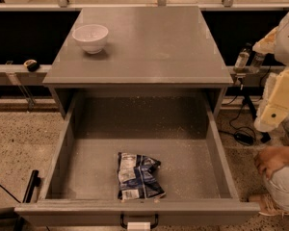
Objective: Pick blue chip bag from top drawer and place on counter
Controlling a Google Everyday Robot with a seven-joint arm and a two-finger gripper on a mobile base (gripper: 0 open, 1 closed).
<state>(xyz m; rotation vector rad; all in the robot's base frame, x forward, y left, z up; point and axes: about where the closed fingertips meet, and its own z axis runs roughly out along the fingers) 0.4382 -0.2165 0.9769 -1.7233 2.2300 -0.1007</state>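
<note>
**Hand (249, 59) of two fingers hung spread at the cabinet's right corner, holding nothing**

Its two prongs stood apart with a clear gap between them, nothing pinched there. The hand sat just off the right edge of the flat, smooth grey rectangular tabletop (159, 47), level with its front corner. The bulky white and cream arm (279, 90) rose behind it along the right border.

The small, crumpled dark-blue foil chip bag (137, 176) with white and light-blue print lay flat on the floor of the wide, shallow grey box drawer (220, 153). It was near the front wall and a little left of centre, its white label patch toward the front. The drawer was pulled fully out from the grey cabinet (135, 88), and a dark loop handle (138, 221) showed on its front. The bag was well apart from the hand.

A round white ceramic bowl (90, 37) stood upright on the tabletop near the middle of its left edge. A crouching person in light trousers (284, 177) was at the lower right, on the speckled stone floor (14, 143).
</note>
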